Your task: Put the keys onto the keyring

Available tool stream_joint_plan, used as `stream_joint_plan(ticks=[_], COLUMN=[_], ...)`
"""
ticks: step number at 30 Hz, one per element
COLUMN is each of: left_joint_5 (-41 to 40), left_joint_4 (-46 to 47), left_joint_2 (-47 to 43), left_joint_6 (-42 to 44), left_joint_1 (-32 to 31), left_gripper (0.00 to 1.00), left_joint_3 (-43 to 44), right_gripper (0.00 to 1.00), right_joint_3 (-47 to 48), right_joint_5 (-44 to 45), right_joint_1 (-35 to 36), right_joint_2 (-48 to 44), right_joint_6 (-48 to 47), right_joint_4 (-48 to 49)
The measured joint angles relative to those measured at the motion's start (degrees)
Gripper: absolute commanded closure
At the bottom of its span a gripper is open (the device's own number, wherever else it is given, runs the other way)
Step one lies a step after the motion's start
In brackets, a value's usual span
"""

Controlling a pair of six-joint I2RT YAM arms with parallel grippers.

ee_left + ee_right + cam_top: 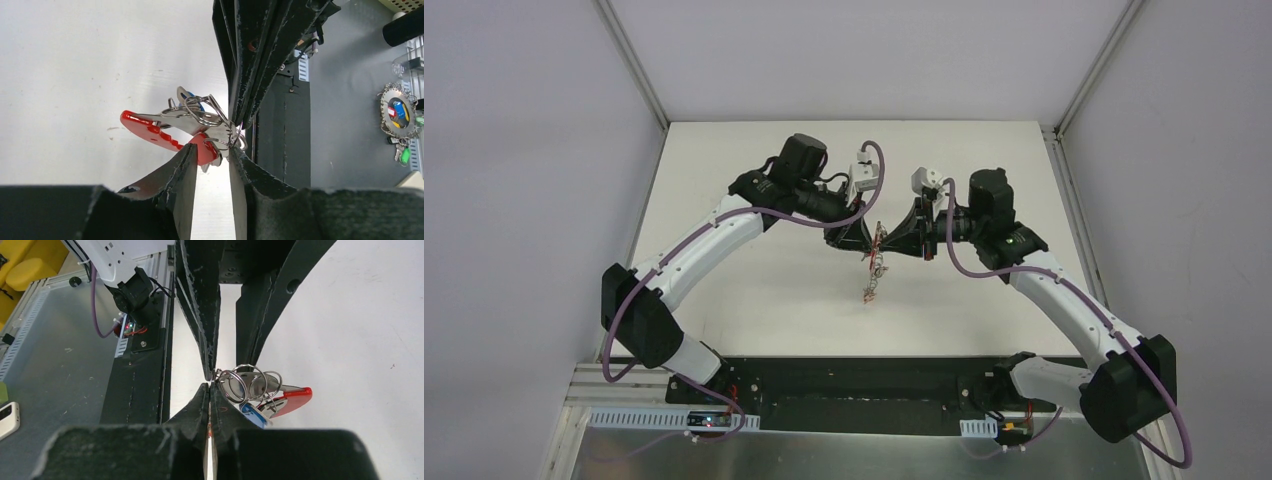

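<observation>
Over the white table, we saw the left gripper with its jaws a little apart, closing on the keyring by its red band. The keyring hung in the air. The right gripper had its jaws pressed together on one ring.

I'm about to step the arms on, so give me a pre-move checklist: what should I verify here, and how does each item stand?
1. Right tool shut on a ring of the keyring: ok.
2. Left tool firmly gripping the keyring: not yet; its jaws stand apart around it.
3. Keyring held off the table: ok.
4. Loose key ready for threading: not ok, none seen.
5. Ring's split pried open: cannot tell.
</observation>
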Motion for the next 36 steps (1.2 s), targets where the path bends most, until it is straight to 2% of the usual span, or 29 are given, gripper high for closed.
stream_joint_plan(ticks=[7, 16, 20, 28, 36], left_joint_5=[2.4, 4.2, 4.3, 3.7, 0.3], left_joint_4=[6.3, 7.5, 7.3, 4.7, 3.1], left_joint_2=[-0.2, -0.4, -0.4, -0.8, -1.5], left_joint_6=[0.4, 2.1, 3.8, 8.1, 11.1], left_joint_1=[0.0, -0.1, -0.4, -0.7, -1.9], left_gripper=[0.78, 0.95, 1.0, 1.0, 0.8], left_joint_3=[-3.2, -4.2, -4.3, -4.3, -4.3], right_gripper=[1.0, 1.0, 1.0, 1.0, 1.0], right_joint_3=[-1.0, -1.7, -1.7, -2.3, -2.6], right_joint_5=[-1.2, -1.4, -1.3, -1.1, -1.1], right_joint_1=[-0.8, -1.3, -1.4, -1.6, -1.9], right_joint_2=[0.0, 0.0, 0.0, 0.3, 0.8], right_joint_6=[2.4, 4.0, 4.6, 5.6, 7.0], right_joint_4=[2.6, 3.9, 4.3, 5.4, 6.5])
